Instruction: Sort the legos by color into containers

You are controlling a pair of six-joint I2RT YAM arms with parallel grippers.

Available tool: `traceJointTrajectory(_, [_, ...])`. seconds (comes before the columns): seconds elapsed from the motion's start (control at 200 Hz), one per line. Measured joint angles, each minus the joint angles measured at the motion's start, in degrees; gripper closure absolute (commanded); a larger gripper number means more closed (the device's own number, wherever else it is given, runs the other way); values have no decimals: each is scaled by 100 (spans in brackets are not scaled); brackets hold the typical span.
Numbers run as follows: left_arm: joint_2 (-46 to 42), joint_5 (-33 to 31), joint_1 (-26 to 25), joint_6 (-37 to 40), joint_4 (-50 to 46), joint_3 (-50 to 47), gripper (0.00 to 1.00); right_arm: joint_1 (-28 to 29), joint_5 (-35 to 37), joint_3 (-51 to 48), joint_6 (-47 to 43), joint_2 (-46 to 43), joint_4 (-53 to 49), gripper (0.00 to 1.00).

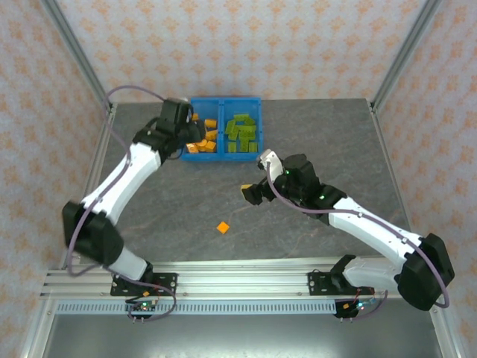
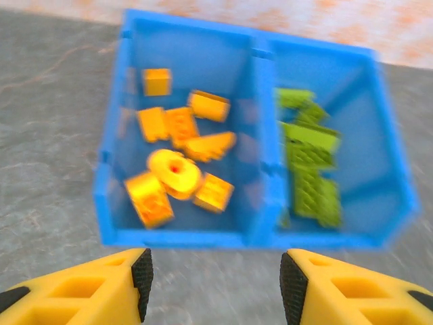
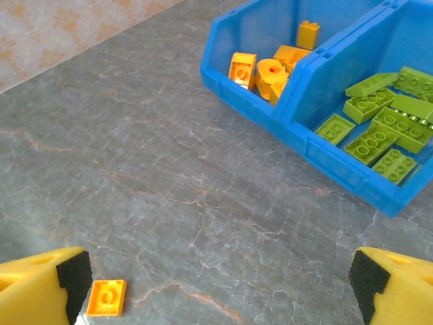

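Note:
The two joined blue bins (image 1: 224, 101) stand at the back of the table. Several orange-yellow bricks (image 2: 166, 125) and the round gear-like piece (image 2: 174, 172) lie in the left bin (image 2: 115, 156). Several lime green bricks (image 2: 308, 162) lie in the right bin (image 3: 342, 169). One flat orange brick (image 1: 223, 227) lies alone on the table, and it sits beside the left fingertip (image 3: 107, 298) in the right wrist view. My left gripper (image 2: 213, 291) is open and empty just before the orange bin's near wall. My right gripper (image 1: 252, 192) hangs open and empty over mid-table.
The grey marbled tabletop (image 1: 313, 142) is bounded by metal frame posts and patterned walls. An aluminium rail (image 1: 238, 280) runs along the near edge where both arm bases are bolted.

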Motion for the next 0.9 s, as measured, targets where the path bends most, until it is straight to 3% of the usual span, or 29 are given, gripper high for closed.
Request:
traceJointTrajectory(0.245, [-1169, 376, -1770, 260, 22, -2253, 44, -66, 326, -212, 188, 166, 566, 1])
traceJointTrajectory(0.385, [-1244, 680, -2400, 74, 286, -3353, 42, -208, 411, -302, 352, 168, 662, 1])
traceJointTrajectory(0.465, [-1016, 713, -2719, -44, 514, -3613, 35, -245, 415, -302, 409, 170, 691, 1])
traceJointTrajectory(0.531, [-737, 715, -2914, -61, 710, -3659, 27, -245, 413, -302, 435, 170, 695, 1])
traceJointTrajectory(0.671, [-212, 568, -3062, -96, 975, -3670, 26, -245, 413, -302, 525, 170, 697, 1])
traceJointTrajectory(0.786, [-50, 382, -3062, -79, 1110, -3692, 30, -245, 411, -302, 570, 170, 697, 1])
traceJointTrajectory(0.901, [107, 195, -3141, -55, 1161, -3700, 41, -245, 411, -304, 584, 170, 697, 1])
